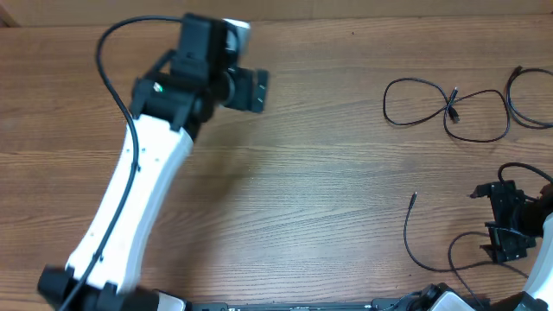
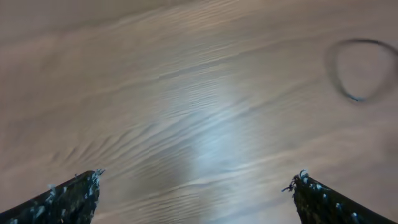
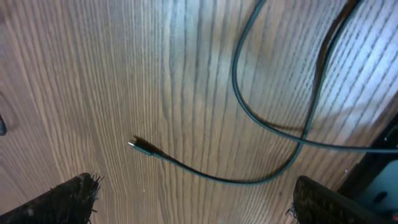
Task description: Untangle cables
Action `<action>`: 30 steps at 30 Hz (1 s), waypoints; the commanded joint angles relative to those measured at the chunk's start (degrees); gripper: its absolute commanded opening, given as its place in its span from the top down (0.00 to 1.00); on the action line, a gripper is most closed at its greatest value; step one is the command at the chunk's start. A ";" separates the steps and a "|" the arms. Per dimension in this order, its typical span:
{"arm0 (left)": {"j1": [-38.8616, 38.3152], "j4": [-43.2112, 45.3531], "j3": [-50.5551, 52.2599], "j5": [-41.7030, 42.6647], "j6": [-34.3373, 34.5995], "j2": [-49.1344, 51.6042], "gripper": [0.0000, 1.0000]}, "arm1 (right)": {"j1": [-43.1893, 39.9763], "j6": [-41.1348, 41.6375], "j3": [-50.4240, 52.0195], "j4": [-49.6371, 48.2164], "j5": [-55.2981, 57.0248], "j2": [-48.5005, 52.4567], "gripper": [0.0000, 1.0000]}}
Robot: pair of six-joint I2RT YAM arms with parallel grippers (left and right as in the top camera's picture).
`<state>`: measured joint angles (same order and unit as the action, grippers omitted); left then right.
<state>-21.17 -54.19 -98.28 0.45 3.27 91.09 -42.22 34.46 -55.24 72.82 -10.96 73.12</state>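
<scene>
Three thin black cables lie on the right of the wooden table. One looped cable point(image 1: 449, 108) is at the upper right, and a second cable point(image 1: 527, 108) runs off the right edge. A third cable point(image 1: 410, 238) curves at the lower right, its plug tip pointing up. My left gripper point(image 1: 257, 90) is open and empty over bare wood at the upper left. Its wrist view point(image 2: 198, 176) shows only a blurred cable loop point(image 2: 357, 68) far off. My right gripper point(image 1: 501, 226) is open and empty point(image 3: 196, 182) just above the third cable point(image 3: 239, 93), whose plug point(image 3: 135, 145) lies ahead of the fingers.
The left arm's white link point(image 1: 130, 199) crosses the left of the table from the front edge. A thick black robot wire point(image 1: 112, 69) arcs beside it. The table's far edge point(image 1: 346, 19) runs along the top.
</scene>
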 commanded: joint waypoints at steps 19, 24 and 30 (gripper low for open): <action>1.29 -0.28 13.31 28.96 -14.03 -8.02 0.01 | 0.37 13.16 -15.30 17.22 14.88 -6.05 0.00; 1.29 0.44 13.31 28.96 -14.01 -8.00 0.00 | 0.37 20.11 -15.23 23.12 17.44 -5.81 0.00; 1.29 0.04 13.31 26.49 -13.99 -8.00 0.00 | 0.44 24.61 -11.72 24.22 16.98 -6.16 0.00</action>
<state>-20.10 -54.04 -84.77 27.77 -9.45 83.53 -42.22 54.11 -69.12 97.03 4.95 67.29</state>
